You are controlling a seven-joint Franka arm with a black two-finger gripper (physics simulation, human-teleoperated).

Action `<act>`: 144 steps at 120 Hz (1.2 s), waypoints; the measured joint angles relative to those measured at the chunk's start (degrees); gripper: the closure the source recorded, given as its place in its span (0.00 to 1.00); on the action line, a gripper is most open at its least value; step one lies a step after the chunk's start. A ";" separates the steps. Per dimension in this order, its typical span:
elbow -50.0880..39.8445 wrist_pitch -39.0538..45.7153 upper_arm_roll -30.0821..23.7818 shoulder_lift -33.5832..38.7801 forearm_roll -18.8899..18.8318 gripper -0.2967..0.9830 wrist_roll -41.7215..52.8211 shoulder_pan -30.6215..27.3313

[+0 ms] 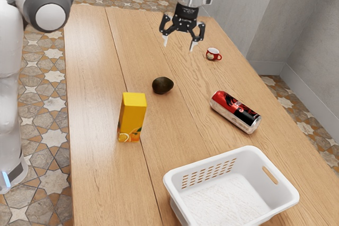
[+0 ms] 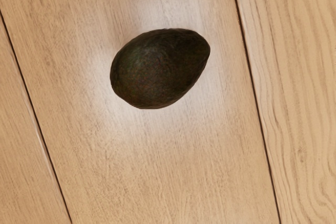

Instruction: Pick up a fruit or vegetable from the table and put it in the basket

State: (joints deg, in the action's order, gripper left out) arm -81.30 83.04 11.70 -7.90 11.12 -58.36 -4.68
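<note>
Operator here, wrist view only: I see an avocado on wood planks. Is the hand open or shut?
Observer: The hand is open.

Operator: Anything standing near the avocado?

Observer: An upright orange juice carton, on the side of the avocado nearer the exterior camera.

Operator: And the drop spot?

Observer: The white basket is on the table at the exterior view's lower right.

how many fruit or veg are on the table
1: the avocado, lying on the wood between the yellow carton and the small red mug, outside the basket.
</note>
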 joint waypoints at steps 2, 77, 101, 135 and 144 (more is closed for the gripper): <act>-0.15 0.53 0.01 -0.30 0.06 0.23 1.28 0.09; -25.77 24.46 0.33 10.23 -1.74 0.23 34.96 2.27; -30.71 26.19 0.29 9.08 -3.76 0.23 43.87 -7.28; -29.98 30.28 -0.46 9.43 -5.24 0.23 54.32 -22.06; -29.94 30.89 -0.48 10.06 -5.32 0.23 56.33 -21.92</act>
State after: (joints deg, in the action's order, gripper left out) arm -111.23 113.93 11.22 2.16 5.80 -2.03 -26.61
